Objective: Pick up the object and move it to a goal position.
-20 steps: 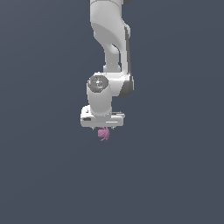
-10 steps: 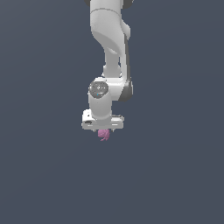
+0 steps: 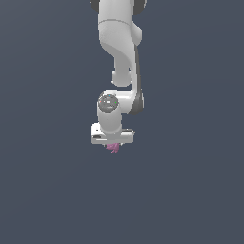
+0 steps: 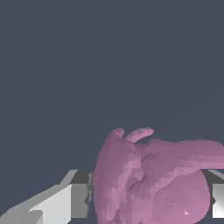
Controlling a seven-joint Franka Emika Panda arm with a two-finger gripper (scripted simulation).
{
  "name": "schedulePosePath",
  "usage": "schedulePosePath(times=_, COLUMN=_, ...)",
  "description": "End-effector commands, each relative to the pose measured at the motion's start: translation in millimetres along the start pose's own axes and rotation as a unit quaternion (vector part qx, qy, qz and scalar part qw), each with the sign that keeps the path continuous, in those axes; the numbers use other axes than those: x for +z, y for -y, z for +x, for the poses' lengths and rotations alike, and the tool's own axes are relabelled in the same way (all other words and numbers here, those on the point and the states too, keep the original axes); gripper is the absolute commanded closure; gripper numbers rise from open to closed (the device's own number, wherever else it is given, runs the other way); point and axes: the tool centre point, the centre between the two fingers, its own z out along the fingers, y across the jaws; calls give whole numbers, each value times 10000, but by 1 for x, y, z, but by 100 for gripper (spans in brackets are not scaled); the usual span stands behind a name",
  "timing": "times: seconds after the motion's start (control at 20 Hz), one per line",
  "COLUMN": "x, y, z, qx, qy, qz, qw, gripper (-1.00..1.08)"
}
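The object (image 3: 113,148) is a small pink-magenta lumpy shape with short spikes. In the exterior view it pokes out below the white arm's hand, near the middle of the picture. My gripper (image 3: 113,147) is shut on it, with most of the fingers hidden behind the hand. In the wrist view the object (image 4: 153,179) fills the space between the two grey-white fingers (image 4: 78,199), pinched from both sides and still resting on the ground.
The white Panda arm (image 3: 119,57) comes down from the top of the exterior view. Around it there is only a plain dark grey-blue background, with no other objects or edges showing.
The hand has shifted slightly downward in the exterior view. The gripper has only now closed on the object.
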Motion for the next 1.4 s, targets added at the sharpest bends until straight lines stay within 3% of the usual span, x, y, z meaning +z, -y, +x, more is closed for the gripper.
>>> schedulePosePath(times=0.0, x=1, y=0, z=0, qx=0, qy=-2, qz=0, qw=10000, gripper=108)
schedulePosePath(times=0.75, x=-14, y=-5, z=0, qx=2, qy=-7, qz=-1, qw=10000, gripper=108)
schedulePosePath(times=1.35, x=-107, y=-36, z=-4, qx=2, qy=-6, qz=2, qw=10000, gripper=108)
